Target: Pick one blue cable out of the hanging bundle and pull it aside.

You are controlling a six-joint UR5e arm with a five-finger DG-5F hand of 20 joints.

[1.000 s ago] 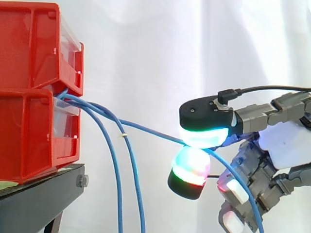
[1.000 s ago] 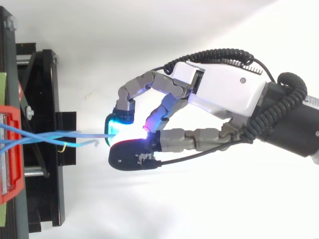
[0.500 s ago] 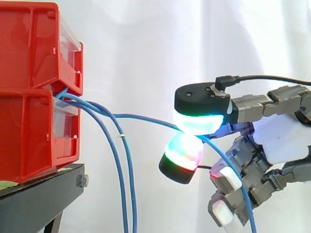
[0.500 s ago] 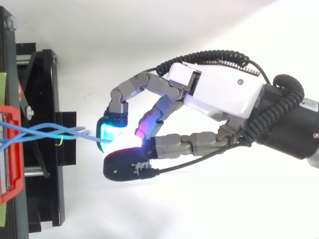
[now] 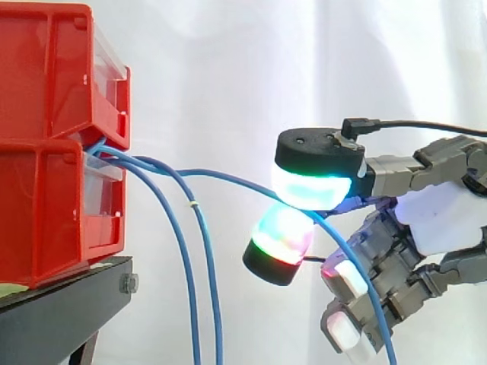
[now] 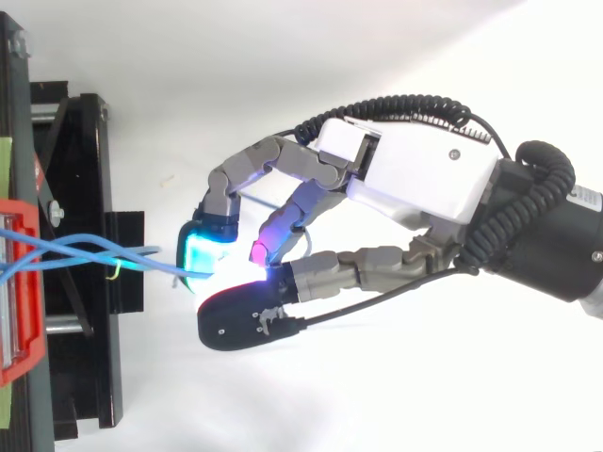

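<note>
Cyan-green fingertips (image 5: 308, 190): two glowing pads, one above and one below, are pressing toward each other and pinching a single blue cable between them.
Lower fingers (image 5: 350, 277): these are curling loosely beneath the palm and gripping nothing that can be made out; the cable's free run is passing in front of them.
Hand (image 6: 424, 179): it is reaching in from the right at about the height of the seam between the bins, well apart from the stand.
Picked blue cable (image 5: 228, 179): it is leaving the seam between the bins, bowing gently across open air to the pinch, then dropping past the lower fingers and out at the bottom edge.
Hanging bundle (image 5: 208, 274): two other blue cables are hanging down near the bins, apart from the picked one.
Red bins (image 5: 53, 114): these are sitting stacked on the black stand (image 5: 61, 319), before the white curtain (image 5: 213, 76).
Task progress: selection and grip are looking complete, and the picked cable is standing clear of the bundle.
Left to do: the bowed span is suggesting slack, so a further pull away from the bins is probably needed.
</note>
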